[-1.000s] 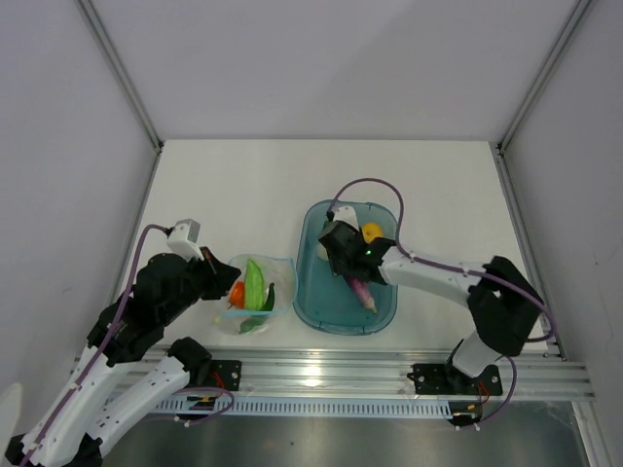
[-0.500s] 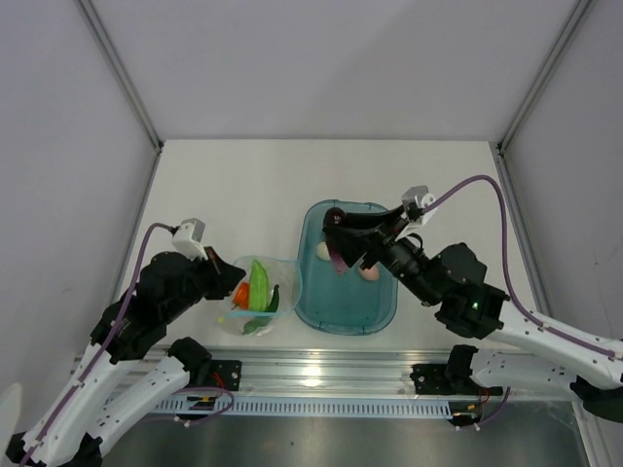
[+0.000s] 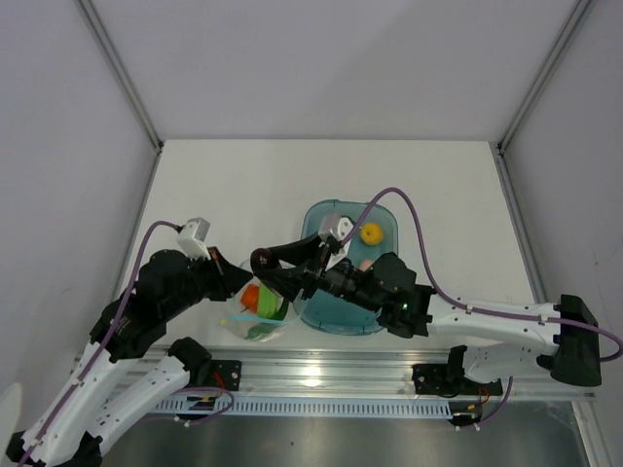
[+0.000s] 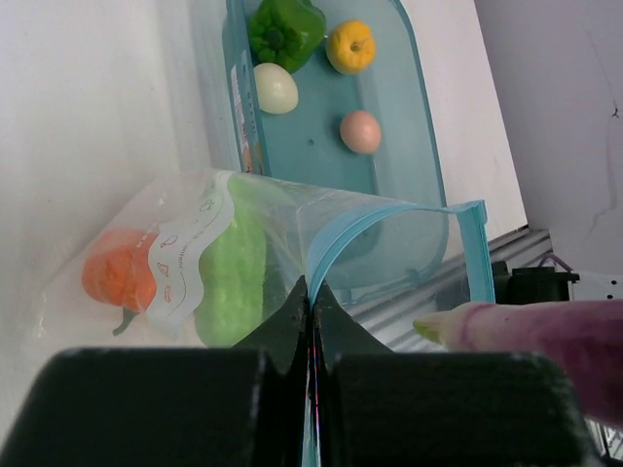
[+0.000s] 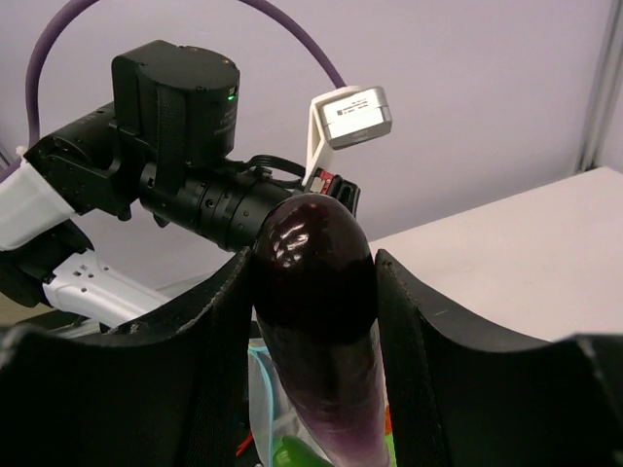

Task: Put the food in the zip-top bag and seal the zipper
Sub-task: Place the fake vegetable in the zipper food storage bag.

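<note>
The clear zip-top bag (image 4: 195, 233) lies left of the teal tray, with an orange food piece (image 4: 117, 277) and a pale green pod (image 4: 236, 268) inside. My left gripper (image 4: 311, 288) is shut on the light blue zipper (image 4: 341, 233) at the bag's mouth and holds the mouth open. My right gripper (image 5: 313, 261) is shut on a dark purple eggplant (image 5: 316, 292), its pale tip pointing down over the bag's mouth (image 5: 255, 389). In the top view the right gripper (image 3: 273, 268) hangs right beside the left gripper (image 3: 232, 279), above the bag (image 3: 255, 316).
The teal tray (image 3: 389, 219) right of the bag holds a green bell pepper (image 4: 284, 27), a yellow piece (image 4: 350, 46), a white egg (image 4: 275, 88) and a pink egg (image 4: 361, 131). An aluminium rail (image 3: 321, 370) runs along the near table edge. White walls enclose three sides.
My right arm has swung left from the tray to above the bag, carrying the eggplant. The left gripper has stayed on the bag's mouth, shifting slightly right.
</note>
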You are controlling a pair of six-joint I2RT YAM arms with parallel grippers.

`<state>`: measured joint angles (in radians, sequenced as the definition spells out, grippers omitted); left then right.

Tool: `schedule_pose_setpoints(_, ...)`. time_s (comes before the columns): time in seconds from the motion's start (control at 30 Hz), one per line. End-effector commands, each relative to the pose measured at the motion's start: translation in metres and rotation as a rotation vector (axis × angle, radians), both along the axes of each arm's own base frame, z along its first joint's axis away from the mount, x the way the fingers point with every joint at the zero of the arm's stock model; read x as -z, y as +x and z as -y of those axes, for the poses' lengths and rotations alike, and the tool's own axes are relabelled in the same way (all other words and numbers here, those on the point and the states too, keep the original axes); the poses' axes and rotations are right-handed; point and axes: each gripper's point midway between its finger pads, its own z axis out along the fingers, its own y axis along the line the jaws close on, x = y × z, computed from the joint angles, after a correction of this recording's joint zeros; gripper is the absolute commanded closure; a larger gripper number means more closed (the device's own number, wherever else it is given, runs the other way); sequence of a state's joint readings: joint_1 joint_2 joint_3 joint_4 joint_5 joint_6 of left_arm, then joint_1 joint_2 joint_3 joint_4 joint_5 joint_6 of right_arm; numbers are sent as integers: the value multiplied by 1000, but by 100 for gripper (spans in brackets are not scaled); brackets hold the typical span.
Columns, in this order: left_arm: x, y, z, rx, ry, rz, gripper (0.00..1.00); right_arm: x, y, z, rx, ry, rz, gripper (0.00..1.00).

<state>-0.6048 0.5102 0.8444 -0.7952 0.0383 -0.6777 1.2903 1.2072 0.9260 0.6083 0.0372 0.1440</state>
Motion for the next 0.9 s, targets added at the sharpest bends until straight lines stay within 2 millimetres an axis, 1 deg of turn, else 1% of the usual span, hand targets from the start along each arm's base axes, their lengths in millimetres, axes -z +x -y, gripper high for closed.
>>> schedule_pose_setpoints(0.0, -25, -4, 7, 24, -78, 31, 100, -44, -11, 6, -23, 144, 53, 91)
schedule_pose_setpoints(0.03, -26, -3, 8, 24, -82, 31, 99, -41, -10, 6, -15, 143, 44, 90)
schedule_pose_setpoints(0.07, -25, -4, 9, 29, -86, 28, 99, -37, -11, 6, -15, 140, 34, 87)
schedule_pose_setpoints(0.1, -26, -4, 10, 26, -95, 25, 99, -26, -10, 6, -10, 122, 24, 84)
schedule_pose_setpoints(0.13, -28, -5, 12, 37, -108, 30, 99, -21, -9, 7, -5, 114, 13, 78)
schedule_pose_setpoints(0.17, -30, -5, 13, 39, -115, 30, 100, -14, -9, 6, -2, 98, 2, 65)
schedule_pose_setpoints(0.2, -33, -5, 14, 41, -124, 35, 99, -9, -9, 8, 1, 88, -4, 57)
schedule_pose_setpoints(0.23, -34, -5, 15, 44, -128, 34, 99, -1, -8, 8, 9, 66, -17, 48)
schedule_pose_setpoints(0.27, -35, -5, 15, 45, -131, 35, 99, 6, -3, 10, 34, 44, -34, 34)
schedule_pose_setpoints(0.33, -40, -5, 15, 46, -141, 43, 99, 11, -2, 14, 50, 31, -50, 26)
schedule_pose_setpoints(0.37, -41, -6, 16, 51, -146, 44, 99, 18, 3, 15, 77, 4, -65, 20)
schedule_pose_setpoints(0.43, -44, -7, 17, 56, -157, 45, 100, 22, 7, 15, 99, -24, -72, 12)
schedule_pose_setpoints(0.5, -44, -8, 18, 61, -159, 42, 99, 26, 12, 16, 123, -57, -82, 10)
schedule_pose_setpoints(0.57, -45, -8, 15, 49, -156, 46, 100, 25, 12, 18, 131, -65, -91, 7)
schedule_pose_setpoints(0.63, -43, -9, 14, 46, -153, 44, 99, 24, 17, 22, 164, -69, -112, 7)
schedule_pose_setpoints(0.67, -42, -9, 13, 43, -152, 42, 99, 29, 20, 26, 182, -96, -126, 6)
schedule_pose_setpoints(0.7, -42, -9, 13, 41, -150, 43, 100, 26, 23, 28, 202, -98, -140, 7)
schedule_pose_setpoints(0.73, -40, -9, 12, 39, -147, 40, 99, 28, 31, 33, 254, -109, -170, 7)
schedule_pose_setpoints(0.77, -41, -9, 12, 37, -146, 42, 99, 45, 34, 36, 281, -177, -223, 7)
schedule_pose_setpoints(0.8, -39, -9, 11, 36, -141, 39, 99, 33, 36, 38, 299, -173, -255, 9)
schedule_pose_setpoints(0.83, -39, -10, 11, 38, -141, 38, 100, 38, 39, 41, 323, -206, -289, 12)
schedule_pose_setpoints(0.87, -39, -9, 11, 35, -139, 39, 99, 59, 36, 42, 324, -291, -342, 14)
